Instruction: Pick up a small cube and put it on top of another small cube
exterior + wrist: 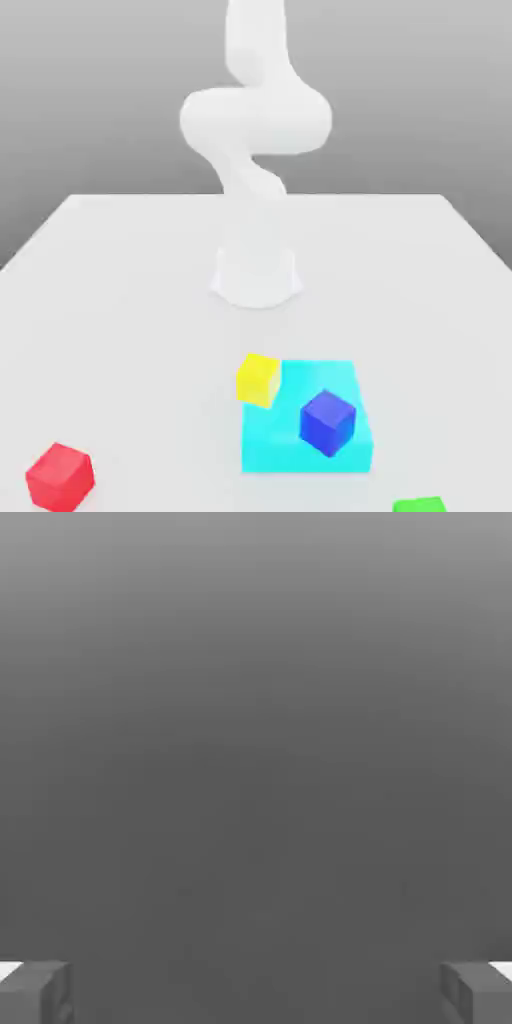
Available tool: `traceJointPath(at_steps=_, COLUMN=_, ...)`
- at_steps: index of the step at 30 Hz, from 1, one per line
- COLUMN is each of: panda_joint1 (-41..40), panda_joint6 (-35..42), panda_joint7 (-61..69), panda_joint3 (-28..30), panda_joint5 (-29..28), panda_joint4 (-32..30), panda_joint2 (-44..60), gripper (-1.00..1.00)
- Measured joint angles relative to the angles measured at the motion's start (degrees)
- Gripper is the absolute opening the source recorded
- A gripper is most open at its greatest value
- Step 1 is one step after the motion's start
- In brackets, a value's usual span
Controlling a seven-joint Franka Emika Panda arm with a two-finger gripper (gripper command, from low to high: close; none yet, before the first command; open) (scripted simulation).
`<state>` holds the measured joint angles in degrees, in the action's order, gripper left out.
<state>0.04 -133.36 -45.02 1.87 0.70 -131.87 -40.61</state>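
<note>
Red cube [60, 477] — resting on the white worktop [130, 290] near the front corner at the exterior view's left, well apart from everything else and untouched.

Pincer [256, 992] spread wide in the hand view, one grey fingertip [35, 992] at each lower corner of the picture, nothing between them, only plain grey background beyond. White arm [255, 120] rising from a round base [256, 275] at the middle of the worktop, folded in an S-shaped bend above it, upper part running out of the exterior view's top.

In front of the base, toward the camera: flat cyan square [300, 440] lying on the worktop. Blue cube [327, 421] sitting on that square, toward its right side in the exterior view, turned somewhat so a corner faces the camera. Yellow cube [259, 379] at the square's far-left corner, overlapping its edge as seen in the exterior view — whether resting on it or just beside it, cannot tell. Green cube [420, 505] at the bottom edge toward the exterior view's right, cut off by the frame, only its top showing.

Red cube well to the left of the blue one in the exterior view, both down at worktop level, nothing stacked on the blue cube.
</note>
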Motion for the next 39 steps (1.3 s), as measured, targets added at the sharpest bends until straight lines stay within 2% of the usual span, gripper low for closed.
traceJointPath(at_steps=17, panda_joint1=-2.52, panda_joint6=-10.56, panda_joint7=7.78, panda_joint3=11.14, panda_joint5=7.93, panda_joint4=-0.56, panda_joint2=35.67, gripper=0.0)
traceJointPath(at_steps=28, panda_joint1=-8.42, panda_joint6=-17.54, panda_joint7=11.22, panda_joint3=13.72, panda_joint5=10.82, panda_joint4=-1.0, panda_joint2=58.17, gripper=0.0)
traceJointPath(at_steps=33, panda_joint1=-11.97, panda_joint6=-24.52, panda_joint7=14.09, panda_joint3=10.34, panda_joint5=14.48, panda_joint4=0.76, panda_joint2=68.54, gripper=0.0)
traceJointPath(at_steps=34, panda_joint1=-12.43, panda_joint6=-25.39, panda_joint7=14.45, panda_joint3=9.78, panda_joint5=14.97, panda_joint4=1.01, panda_joint2=69.69, gripper=-1.0)
traceJointPath(at_steps=39, panda_joint1=-12.44, panda_joint6=-25.34, panda_joint7=14.43, panda_joint3=9.77, panda_joint5=14.95, panda_joint4=1.01, panda_joint2=69.68, gripper=-1.0)
